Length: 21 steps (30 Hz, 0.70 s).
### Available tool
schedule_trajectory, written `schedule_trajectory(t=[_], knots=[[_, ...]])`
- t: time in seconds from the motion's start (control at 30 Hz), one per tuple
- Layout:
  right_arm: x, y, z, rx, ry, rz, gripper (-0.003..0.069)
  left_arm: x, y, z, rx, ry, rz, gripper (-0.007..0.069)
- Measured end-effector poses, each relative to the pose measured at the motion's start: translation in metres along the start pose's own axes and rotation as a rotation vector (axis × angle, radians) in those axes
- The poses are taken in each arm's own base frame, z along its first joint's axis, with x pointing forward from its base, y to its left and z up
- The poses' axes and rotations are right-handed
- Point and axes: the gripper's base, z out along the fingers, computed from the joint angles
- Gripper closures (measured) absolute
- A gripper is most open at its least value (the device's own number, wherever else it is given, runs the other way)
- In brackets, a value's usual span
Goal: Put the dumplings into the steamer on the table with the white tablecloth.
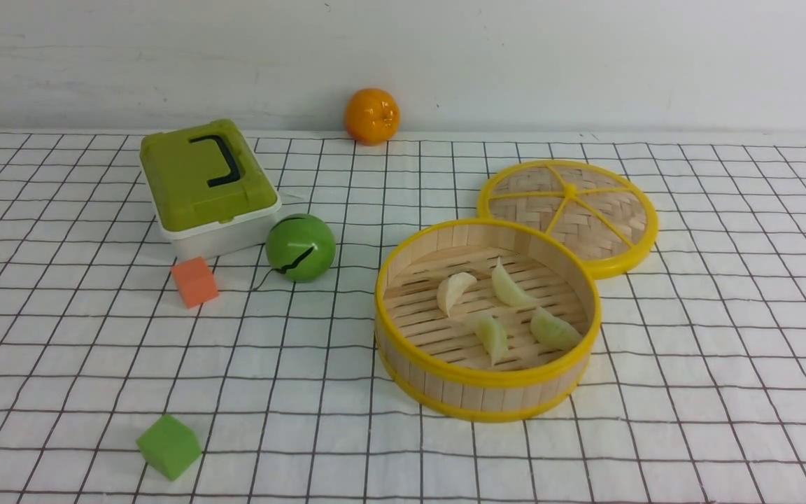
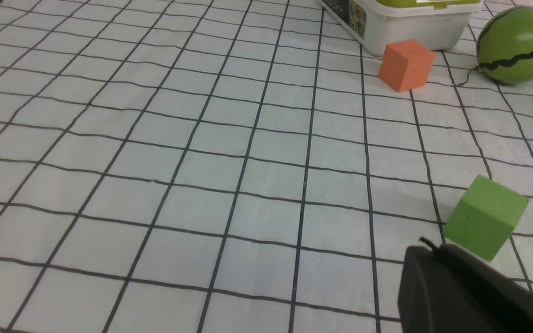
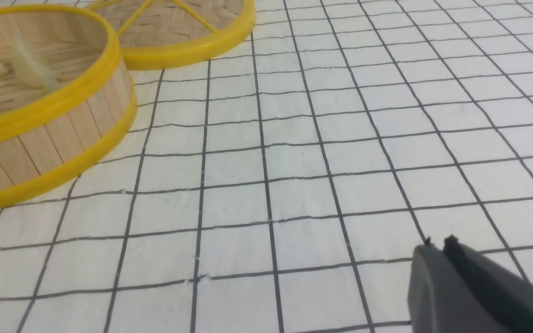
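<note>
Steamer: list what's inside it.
Inside the steamer, four dumplings lie on the slatted floor, none stacked. The near wall hides the floor's front strip, so anything there cannot be seen.

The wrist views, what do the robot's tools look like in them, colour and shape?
Only a corner of each shows. The left tool is matte black plastic with a rounded edge and a small nub. The right tool is dark grey, with two small nubs. No cables or markings visible.

Steamer (image 1: 487, 392) open on top — lid (image 1: 569, 213) touching behind, cloth (image 1: 725, 350) bare rightward.
</note>
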Motion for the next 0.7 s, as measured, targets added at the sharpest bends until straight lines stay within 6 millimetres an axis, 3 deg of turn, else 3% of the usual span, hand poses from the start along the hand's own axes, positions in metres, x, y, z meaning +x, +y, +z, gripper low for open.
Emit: schedule_trajectory(t=[0.7], knots=[[0.0,0.0,0.0,0.0,0.0,0.001,0.0603,0.0001,-0.0002,0.0,0.003,0.001,0.002,0.0637]])
